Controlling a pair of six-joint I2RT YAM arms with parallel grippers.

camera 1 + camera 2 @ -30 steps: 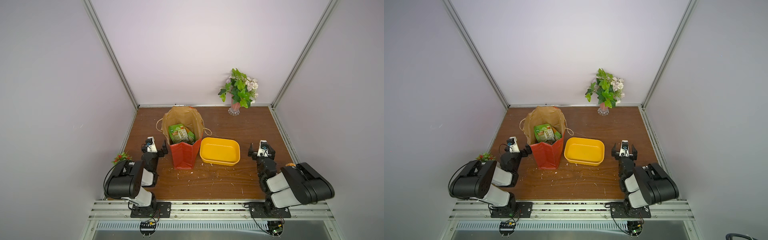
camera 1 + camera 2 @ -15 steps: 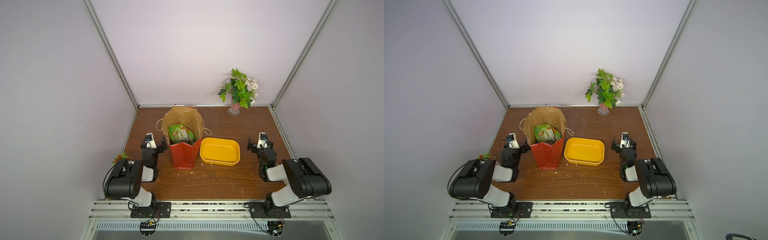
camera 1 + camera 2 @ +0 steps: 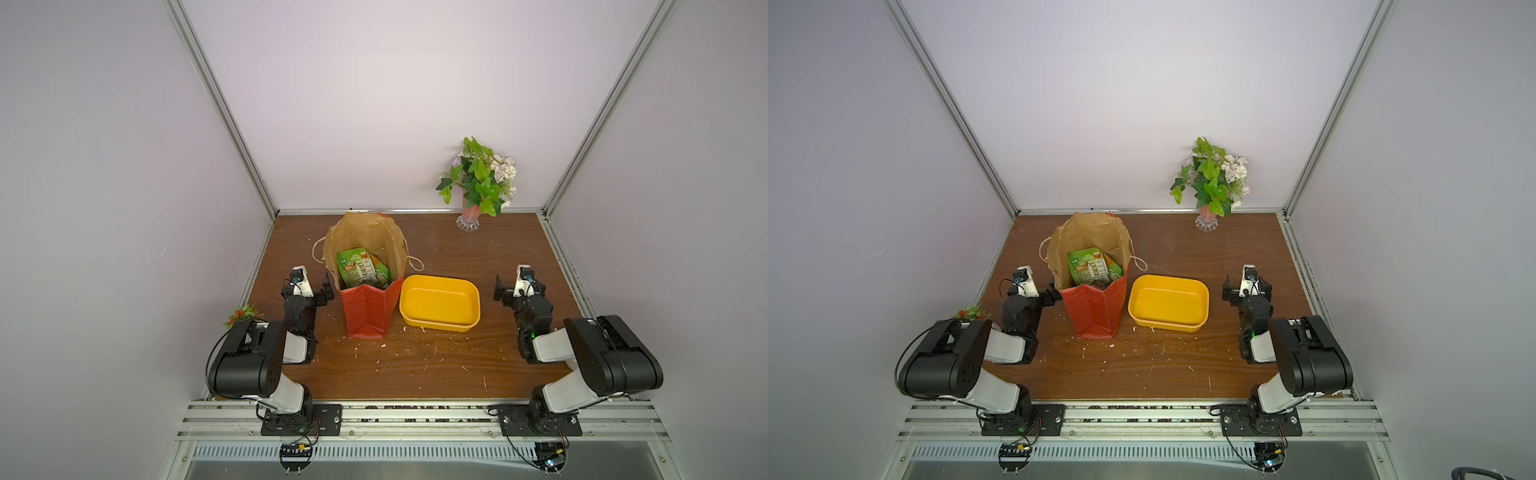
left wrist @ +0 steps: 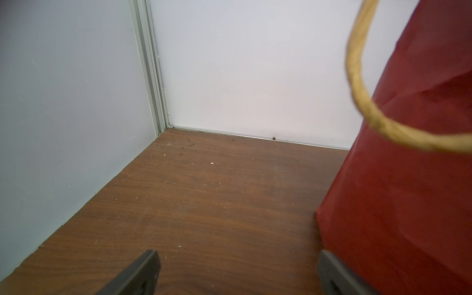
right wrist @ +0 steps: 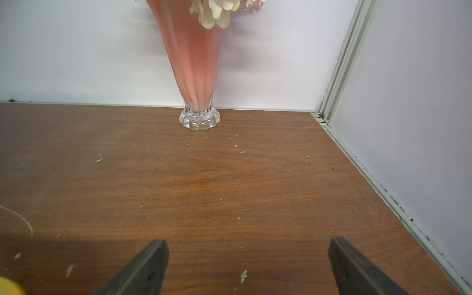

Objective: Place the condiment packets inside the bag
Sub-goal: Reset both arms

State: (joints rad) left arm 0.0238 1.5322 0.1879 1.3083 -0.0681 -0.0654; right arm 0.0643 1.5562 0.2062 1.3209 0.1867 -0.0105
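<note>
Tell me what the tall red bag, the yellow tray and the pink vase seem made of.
Tall red bag: likely paper, matte, creased, brown kraft inside, twisted fibre cord handle. Shallow yellow tray: probably moulded plastic, smooth, slight sheen. Pink fluted vase: apparently glass, translucent, with clear scalloped foot.

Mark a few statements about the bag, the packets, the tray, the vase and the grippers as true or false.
1. The condiment packets sit inside the bag. True.
2. The yellow tray holds a packet. False: nothing lies in it.
3. The left gripper and the right gripper both stand open, holding nothing. True.
4. The bag lies tipped on its side. False: it stands upright with its mouth open.
5. The flower vase stands between bag and tray. False: it stands by the back wall.
</note>
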